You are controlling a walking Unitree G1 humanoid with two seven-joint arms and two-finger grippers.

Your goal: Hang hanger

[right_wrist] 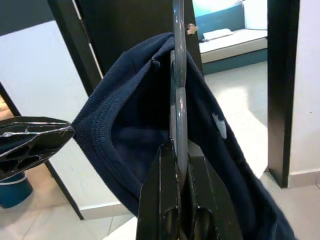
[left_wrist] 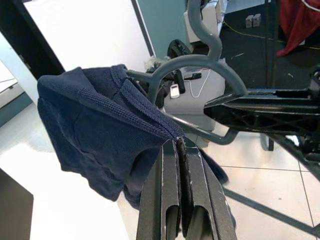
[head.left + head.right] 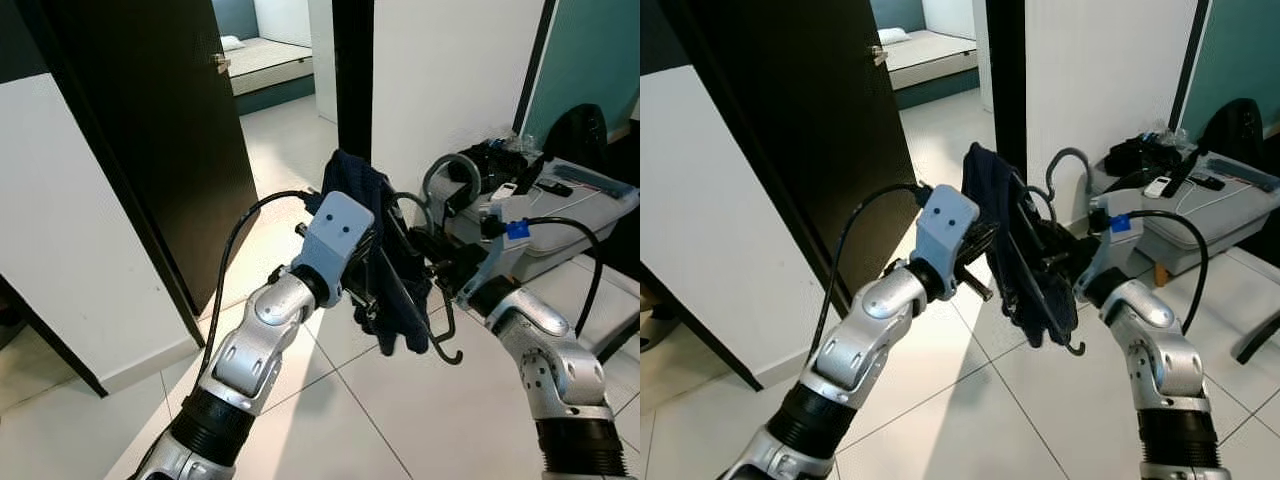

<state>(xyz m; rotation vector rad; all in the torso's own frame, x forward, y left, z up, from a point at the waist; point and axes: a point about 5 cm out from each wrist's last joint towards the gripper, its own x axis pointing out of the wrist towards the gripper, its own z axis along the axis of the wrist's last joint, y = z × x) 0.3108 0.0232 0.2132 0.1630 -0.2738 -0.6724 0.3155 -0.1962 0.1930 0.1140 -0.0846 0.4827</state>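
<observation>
A navy garment [image 3: 358, 180] is draped over a grey hanger [image 2: 200, 60], held in the air between both arms above the tiled floor. My left gripper [image 2: 179, 144] is shut on the garment's ribbed edge [image 2: 150, 122], and it pulls the cloth out from the hanger. My right gripper [image 1: 179, 149] is shut on a grey bar of the hanger [image 1: 179, 75], which runs straight up from its fingertips with the cloth [image 1: 130, 130] hanging behind it. The hanger's curved hook [image 3: 446, 168] rises beside the right gripper [image 3: 428, 248]. A small dark hook [image 3: 450, 350] dangles below the garment.
An open dark door [image 3: 150, 130] stands to the left, and a white wall panel [image 3: 70, 230] is nearer. Beyond the doorway lies a bed [image 3: 265, 55]. At the right is a low white box [image 3: 570, 215] with cables and devices, and a black bag [image 3: 580, 130].
</observation>
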